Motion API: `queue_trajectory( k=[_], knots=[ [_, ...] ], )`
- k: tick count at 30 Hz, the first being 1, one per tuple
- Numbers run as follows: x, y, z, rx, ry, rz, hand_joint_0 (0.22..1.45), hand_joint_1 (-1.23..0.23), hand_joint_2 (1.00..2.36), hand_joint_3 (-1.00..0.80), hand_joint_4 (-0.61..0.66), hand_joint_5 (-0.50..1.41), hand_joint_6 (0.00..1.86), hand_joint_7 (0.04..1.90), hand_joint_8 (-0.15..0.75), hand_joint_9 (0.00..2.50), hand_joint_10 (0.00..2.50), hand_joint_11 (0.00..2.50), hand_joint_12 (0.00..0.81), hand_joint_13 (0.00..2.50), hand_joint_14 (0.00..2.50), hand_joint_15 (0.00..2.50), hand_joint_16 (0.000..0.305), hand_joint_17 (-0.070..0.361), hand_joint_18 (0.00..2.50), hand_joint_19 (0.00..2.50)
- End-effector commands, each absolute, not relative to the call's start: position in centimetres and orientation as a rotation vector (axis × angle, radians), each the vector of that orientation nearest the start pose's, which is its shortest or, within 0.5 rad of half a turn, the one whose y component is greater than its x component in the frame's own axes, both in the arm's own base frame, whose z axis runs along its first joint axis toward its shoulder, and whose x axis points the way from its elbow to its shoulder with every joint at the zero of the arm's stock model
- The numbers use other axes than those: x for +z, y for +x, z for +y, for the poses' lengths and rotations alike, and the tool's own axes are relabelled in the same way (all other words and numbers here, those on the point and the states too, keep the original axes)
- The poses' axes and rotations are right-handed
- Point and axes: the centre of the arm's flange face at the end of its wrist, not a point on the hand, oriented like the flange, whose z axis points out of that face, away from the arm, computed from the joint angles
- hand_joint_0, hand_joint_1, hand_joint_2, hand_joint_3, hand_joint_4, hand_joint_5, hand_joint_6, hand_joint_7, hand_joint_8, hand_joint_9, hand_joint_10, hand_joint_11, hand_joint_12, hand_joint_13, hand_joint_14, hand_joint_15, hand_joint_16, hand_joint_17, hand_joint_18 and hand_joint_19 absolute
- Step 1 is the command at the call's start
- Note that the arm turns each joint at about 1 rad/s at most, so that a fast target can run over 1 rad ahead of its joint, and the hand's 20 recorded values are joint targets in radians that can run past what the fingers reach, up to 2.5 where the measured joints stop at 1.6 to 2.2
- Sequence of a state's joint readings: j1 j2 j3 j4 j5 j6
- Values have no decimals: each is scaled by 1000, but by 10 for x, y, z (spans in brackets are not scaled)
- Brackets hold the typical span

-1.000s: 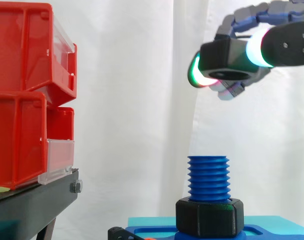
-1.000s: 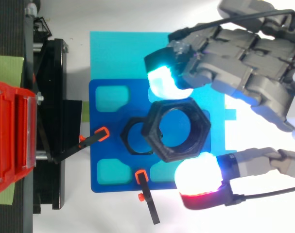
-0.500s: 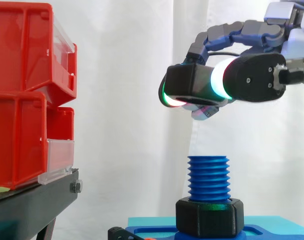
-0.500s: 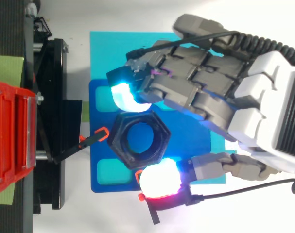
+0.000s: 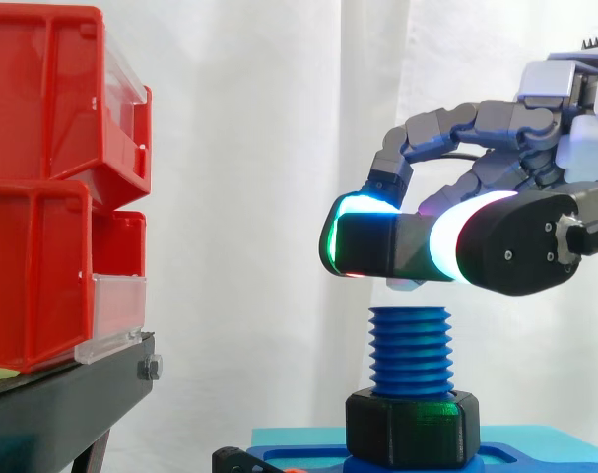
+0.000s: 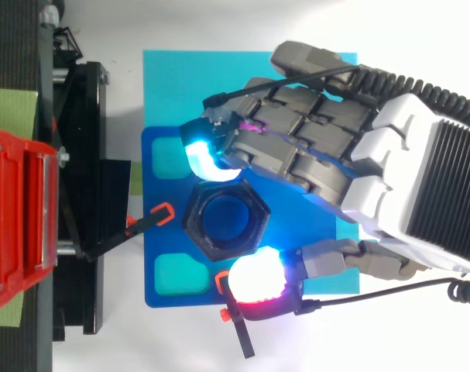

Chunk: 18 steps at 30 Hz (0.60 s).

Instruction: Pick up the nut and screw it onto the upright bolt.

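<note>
While its glowing pads point(image 6: 258, 279) pinch the black nut point(image 5: 377, 246) at 12 and 6 o'clock, the hand point(image 6: 335, 155) holds it level just above the blue bolt point(image 5: 410, 350) — centred from overhead, untouching — with red bins point(image 5: 42, 197) at 9 o'clock.

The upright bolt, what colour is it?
The bolt is blue, which shows best in the side view.
</note>
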<state>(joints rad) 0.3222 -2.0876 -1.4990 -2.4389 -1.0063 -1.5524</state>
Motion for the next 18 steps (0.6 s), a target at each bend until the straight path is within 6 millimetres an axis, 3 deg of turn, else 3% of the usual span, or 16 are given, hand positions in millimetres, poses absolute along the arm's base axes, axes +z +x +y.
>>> queue_trajectory(
  k=[1,18],
  knots=[
    [286,694,35,-87,277,1340,516,-542,1000,-500,250,-163,597,1100,273,702,0,0,261,792,0,4,31,70,641,121],
    [284,692,39,-91,263,1365,517,-540,1000,-500,249,-164,595,1104,274,711,0,0,260,814,0,18,32,71,664,128]
  ],
)
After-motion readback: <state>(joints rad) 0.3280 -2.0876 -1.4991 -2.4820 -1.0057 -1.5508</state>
